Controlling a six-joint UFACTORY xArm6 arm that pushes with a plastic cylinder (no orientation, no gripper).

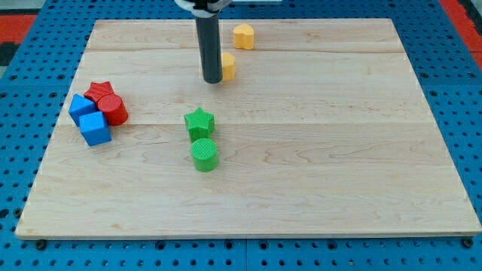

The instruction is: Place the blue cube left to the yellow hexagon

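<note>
The blue cube [95,128] lies at the view's left, in a tight cluster with another blue block [80,106], a red star [99,92] and a red cylinder [115,111]. A yellow block that looks heart-shaped sits near the view's top centre. A second yellow block [229,66], its shape unclear, lies just below it. My tip [212,80] rests on the board right against the left side of that second yellow block and partly hides it. The tip is far to the right of the blue cube.
A green star [199,122] and a green cylinder [204,155] sit close together near the board's middle, below my tip. The wooden board [339,150] lies on a blue pegboard surface.
</note>
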